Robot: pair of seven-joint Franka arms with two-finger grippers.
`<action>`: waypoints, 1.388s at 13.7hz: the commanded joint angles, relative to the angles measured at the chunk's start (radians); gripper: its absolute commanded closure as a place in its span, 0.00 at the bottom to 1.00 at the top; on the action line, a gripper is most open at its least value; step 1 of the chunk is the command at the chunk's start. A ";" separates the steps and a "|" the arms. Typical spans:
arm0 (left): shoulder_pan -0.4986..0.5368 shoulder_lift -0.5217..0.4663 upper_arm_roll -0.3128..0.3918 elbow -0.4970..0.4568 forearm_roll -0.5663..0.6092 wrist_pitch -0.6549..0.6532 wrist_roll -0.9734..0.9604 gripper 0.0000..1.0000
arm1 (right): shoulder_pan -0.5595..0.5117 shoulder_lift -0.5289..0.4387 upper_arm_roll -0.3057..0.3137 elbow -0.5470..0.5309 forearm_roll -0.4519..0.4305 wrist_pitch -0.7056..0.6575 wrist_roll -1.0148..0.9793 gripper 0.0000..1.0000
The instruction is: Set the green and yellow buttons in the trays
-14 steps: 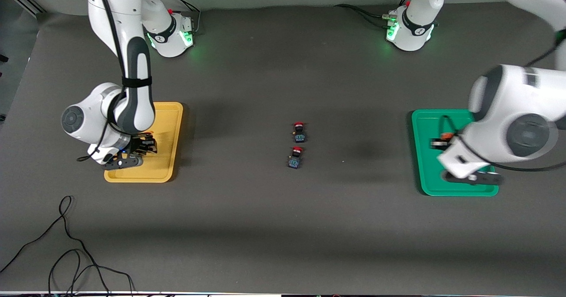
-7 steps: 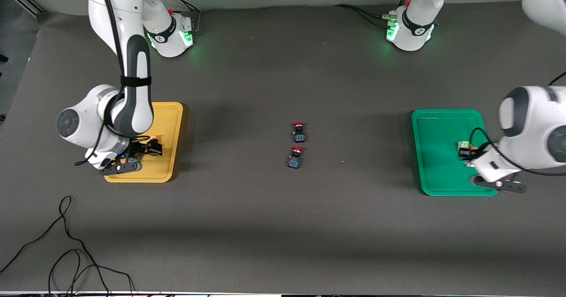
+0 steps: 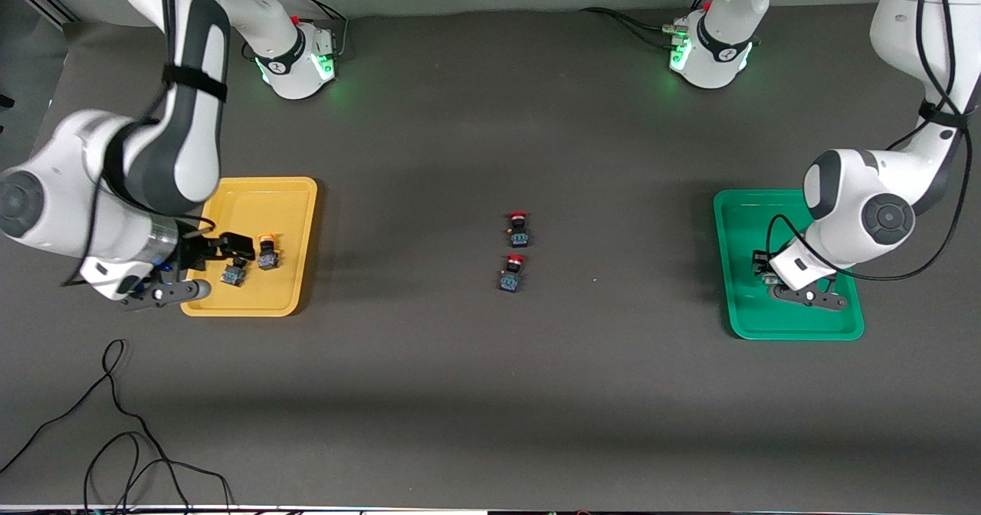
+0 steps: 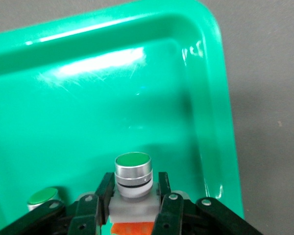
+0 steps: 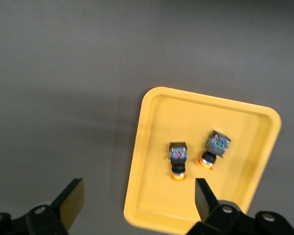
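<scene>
No writing legible; left gripper (image 4: 134, 205) fingers (image 4: 106, 193) seemingly grip green button (image 4: 133, 175).

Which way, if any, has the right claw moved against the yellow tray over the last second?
Yes. The right claw has drawn off the yellow tray outward, to its edge at the right arm's table end.

Green tray (image 4: 206, 98) is looking like glossy scuffed plastic, my button (image 4: 133, 169) is showing a brushed-metal collar, table (image 3: 460, 385) looking matt.

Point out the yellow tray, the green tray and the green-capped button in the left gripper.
yellow tray (image 3: 287, 193): front view, bare floor near a corner.
green tray (image 4: 112, 112): left wrist view, bare floor.
green-capped button (image 4: 133, 167): left wrist view, cap side.
left gripper (image 4: 134, 196): left wrist view, between fingertips.
</scene>
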 commanded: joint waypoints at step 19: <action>-0.011 -0.348 -0.012 0.207 -0.025 -0.573 0.005 0.00 | -0.816 -0.498 1.006 0.157 -0.555 -0.157 0.434 0.00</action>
